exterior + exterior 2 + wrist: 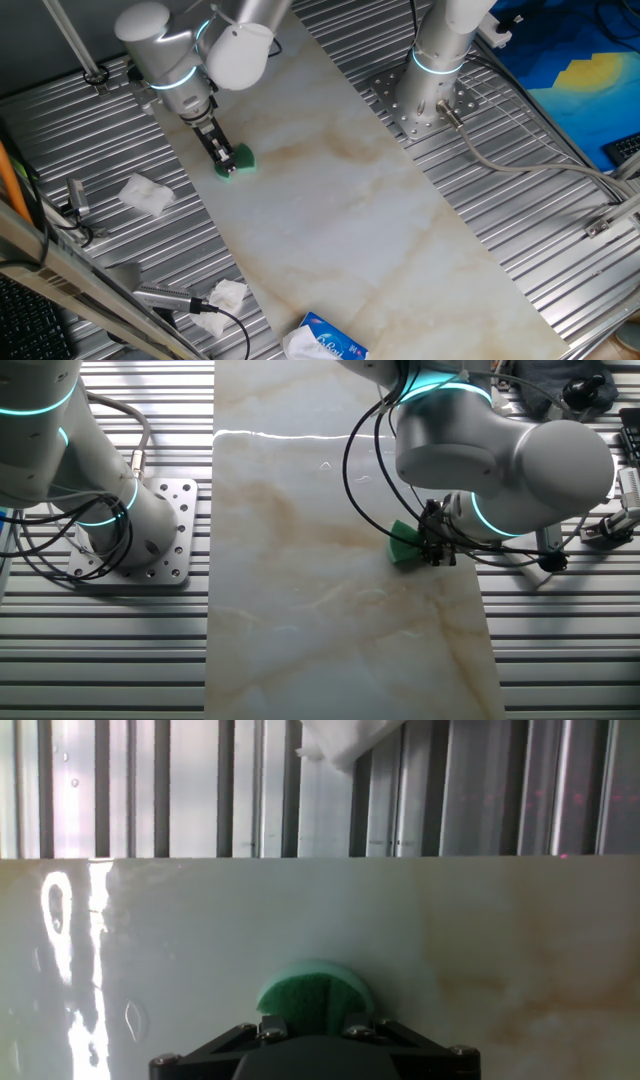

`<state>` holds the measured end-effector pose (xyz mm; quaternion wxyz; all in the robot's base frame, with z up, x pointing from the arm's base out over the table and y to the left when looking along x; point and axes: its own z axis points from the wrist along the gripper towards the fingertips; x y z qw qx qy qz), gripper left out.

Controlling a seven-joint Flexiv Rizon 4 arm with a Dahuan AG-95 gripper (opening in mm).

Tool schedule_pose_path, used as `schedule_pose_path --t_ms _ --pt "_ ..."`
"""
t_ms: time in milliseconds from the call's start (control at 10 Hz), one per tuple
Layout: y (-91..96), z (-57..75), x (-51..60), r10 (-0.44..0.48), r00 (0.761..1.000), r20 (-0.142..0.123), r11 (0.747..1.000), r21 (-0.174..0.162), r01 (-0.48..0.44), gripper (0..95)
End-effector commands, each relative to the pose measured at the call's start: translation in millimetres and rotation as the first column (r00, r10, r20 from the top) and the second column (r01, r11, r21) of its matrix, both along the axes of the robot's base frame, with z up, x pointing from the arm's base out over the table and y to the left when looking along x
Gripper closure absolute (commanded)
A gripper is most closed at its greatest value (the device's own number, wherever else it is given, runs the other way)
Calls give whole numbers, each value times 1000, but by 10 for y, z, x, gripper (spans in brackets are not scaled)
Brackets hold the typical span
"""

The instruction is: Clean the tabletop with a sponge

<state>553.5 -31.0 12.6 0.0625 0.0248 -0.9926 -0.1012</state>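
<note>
Tool: the tool (222,152) points down at the desk, its fingers closed on the sponge (238,161); in the hand view its black housing and both fingers show at the bottom edge.
Sponge: bright green block (404,543), clamped in the tool and pressed against the desk; in the hand view it bulges out as a rounded green shape (315,999) just ahead of the housing.
Desk: glossy off-white marble-look slab (360,220) with faint brown veins and stains; the sponge sits close to one long edge.
Ribbed surface: grey metal slats (540,240) flank the slab on both sides.
Tissues: one crumpled white tissue (147,194) lies on the slats near the tool; another (226,296) lies further along.
Tissue pack: blue-and-white pack (326,342) at the slab's end.
</note>
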Motion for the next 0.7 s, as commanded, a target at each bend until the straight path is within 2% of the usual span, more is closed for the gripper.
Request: schedule_pose_path --t_ms 100,700 --pt "-5 2 -3 -6 1000 -1 1000 -2 6 950" --pt "-5 2 -3 -27 1000 -1 1000 -3 27 950"
